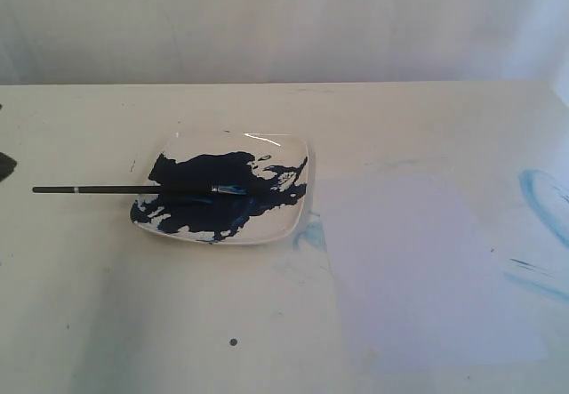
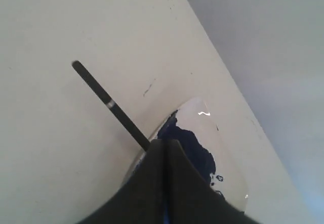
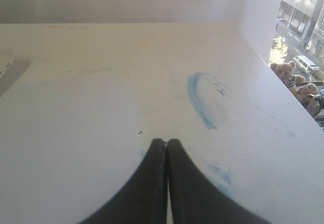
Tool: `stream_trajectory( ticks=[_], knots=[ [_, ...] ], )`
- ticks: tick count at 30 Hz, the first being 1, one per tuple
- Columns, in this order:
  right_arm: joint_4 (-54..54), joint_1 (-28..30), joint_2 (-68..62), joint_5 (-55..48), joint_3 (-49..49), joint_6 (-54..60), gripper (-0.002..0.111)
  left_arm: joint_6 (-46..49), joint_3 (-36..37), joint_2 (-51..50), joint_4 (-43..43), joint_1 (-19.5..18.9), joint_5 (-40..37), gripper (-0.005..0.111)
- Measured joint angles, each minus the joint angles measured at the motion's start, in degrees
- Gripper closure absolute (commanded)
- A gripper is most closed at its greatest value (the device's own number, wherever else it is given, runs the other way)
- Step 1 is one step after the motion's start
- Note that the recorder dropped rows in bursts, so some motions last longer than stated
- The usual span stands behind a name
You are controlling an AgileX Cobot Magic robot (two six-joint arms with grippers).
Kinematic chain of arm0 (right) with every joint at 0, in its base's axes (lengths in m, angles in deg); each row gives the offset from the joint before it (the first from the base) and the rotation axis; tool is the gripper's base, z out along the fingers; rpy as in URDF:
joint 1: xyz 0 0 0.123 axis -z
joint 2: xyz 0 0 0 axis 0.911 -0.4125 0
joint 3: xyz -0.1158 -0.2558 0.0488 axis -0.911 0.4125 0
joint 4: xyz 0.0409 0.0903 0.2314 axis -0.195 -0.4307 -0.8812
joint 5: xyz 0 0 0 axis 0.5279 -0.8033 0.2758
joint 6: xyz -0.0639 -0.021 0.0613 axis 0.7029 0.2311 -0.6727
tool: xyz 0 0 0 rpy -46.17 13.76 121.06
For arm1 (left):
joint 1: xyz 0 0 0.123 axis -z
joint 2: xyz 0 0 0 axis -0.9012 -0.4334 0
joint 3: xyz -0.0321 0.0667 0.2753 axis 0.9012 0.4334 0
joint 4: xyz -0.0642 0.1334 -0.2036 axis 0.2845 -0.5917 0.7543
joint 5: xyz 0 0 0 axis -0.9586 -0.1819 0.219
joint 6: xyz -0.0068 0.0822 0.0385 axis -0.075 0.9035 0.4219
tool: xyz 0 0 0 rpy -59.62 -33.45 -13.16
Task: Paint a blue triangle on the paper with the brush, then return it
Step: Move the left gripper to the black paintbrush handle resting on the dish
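1. Left tool (image 2: 163,146): fingers pressed together, gripping nothing, raised off to the left of the dish (image 2: 226,153).
2. Right tool (image 3: 166,144): fingers pressed together, empty, raised outside the exterior view.
3. The brush (image 1: 124,189) lies left of centre in the exterior view, its tip in the dish's dark paint (image 1: 204,173) and its handle jutting left over the tabletop (image 1: 89,305).
4. The paper fills the lower right, just beside the dish.

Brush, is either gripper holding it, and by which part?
No. The brush rests unheld across the dish; the left gripper and right gripper are shut on nothing.
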Motion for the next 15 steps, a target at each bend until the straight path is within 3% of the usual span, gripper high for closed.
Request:
stream_trajectory(
  ticks=[5,15],
  knots=[
    [0.0,0.0,0.0,0.0,0.0,0.0,0.108,-3.33,-4.05,-9.06,7.43,4.5,2.61,0.107],
    [0.0,0.0,0.0,0.0,0.0,0.0,0.108,-3.71,-14.86,-19.81,11.91,5.32,-2.27,0.107]
  ],
)
